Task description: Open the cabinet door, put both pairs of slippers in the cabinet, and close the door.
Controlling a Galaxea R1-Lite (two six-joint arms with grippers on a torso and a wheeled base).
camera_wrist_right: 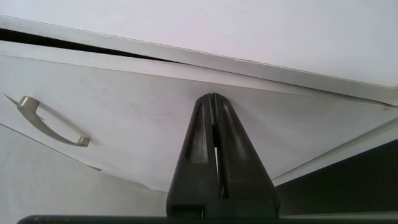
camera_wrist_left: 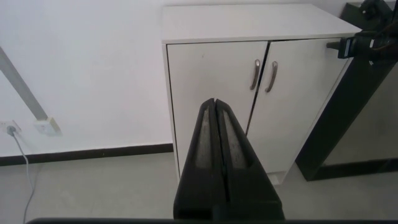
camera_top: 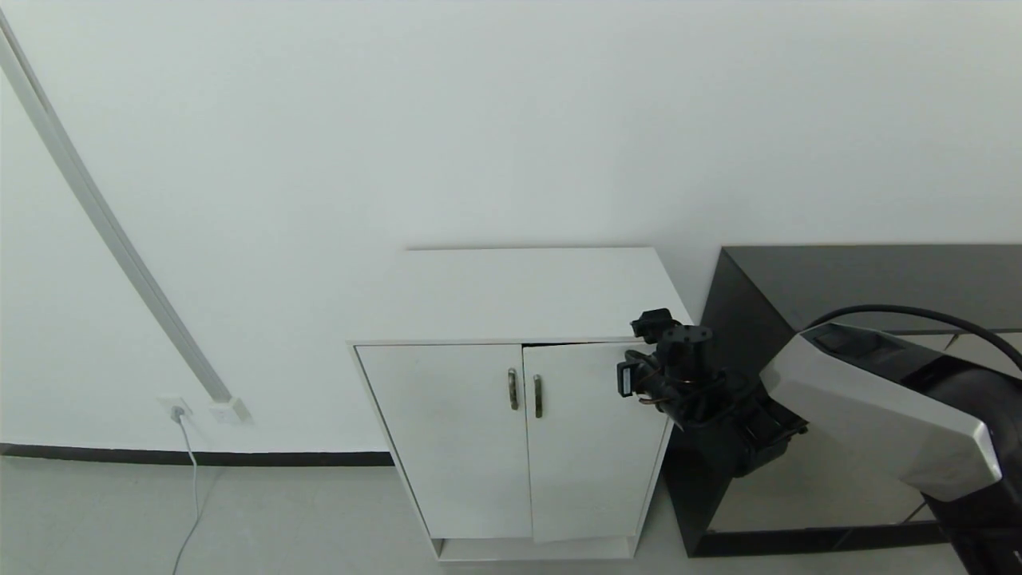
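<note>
A white two-door cabinet (camera_top: pixel 511 291) stands against the wall. Its left door (camera_top: pixel 447 439) is flush. The right door (camera_top: pixel 591 455) hangs slightly ajar, with a dark gap (camera_wrist_right: pixel 74 45) along its top edge. Two metal handles (camera_top: pixel 512 389) (camera_top: pixel 537 396) sit side by side at the middle. My right gripper (camera_top: pixel 628 378) is shut and empty, its tip (camera_wrist_right: pixel 214 99) at the upper outer part of the right door's face, away from the handle (camera_wrist_right: pixel 53 121). My left gripper (camera_wrist_left: pixel 214 102) is shut on nothing, held back from the cabinet (camera_wrist_left: pixel 249 25) and pointing at its left door.
A black low cabinet (camera_top: pixel 798 279) with a glossy front stands a narrow gap away from the white cabinet's right side. A wall socket with a grey cable (camera_top: pixel 177 413) and a slanted conduit (camera_top: pixel 104 216) are on the left wall. Open grey floor (camera_top: pixel 239 519) lies left of the cabinet.
</note>
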